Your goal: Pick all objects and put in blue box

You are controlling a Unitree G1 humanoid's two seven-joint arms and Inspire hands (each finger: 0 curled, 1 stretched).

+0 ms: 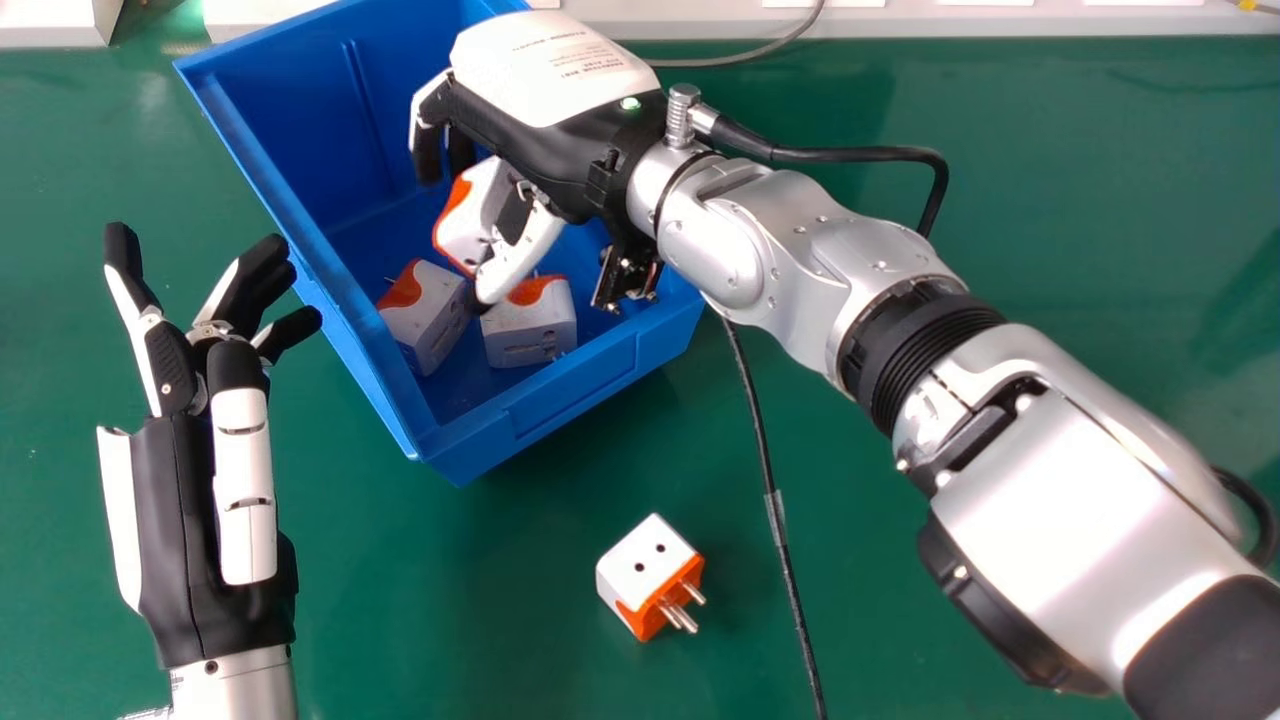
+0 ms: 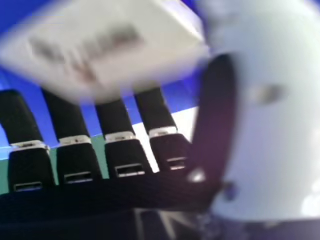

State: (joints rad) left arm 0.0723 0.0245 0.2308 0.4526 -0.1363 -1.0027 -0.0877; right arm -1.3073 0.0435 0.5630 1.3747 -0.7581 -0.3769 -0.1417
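My right hand is over the blue box, its fingers loosely extended downward. Just under it, beside the thumb, a tilted white and orange adapter is in mid-air inside the box; whether it touches the thumb is unclear. In the right hand view the blurred adapter lies across the fingertips of my right hand. Two more adapters, one tilted and one beside it, rest on the box floor. Another adapter sits on the green table, pins showing. My left hand is open left of the box.
A thin black cable runs over the green table, to the right of the loose adapter. A grey cable lies behind the box, near the table's far edge. The right forearm spans the right side.
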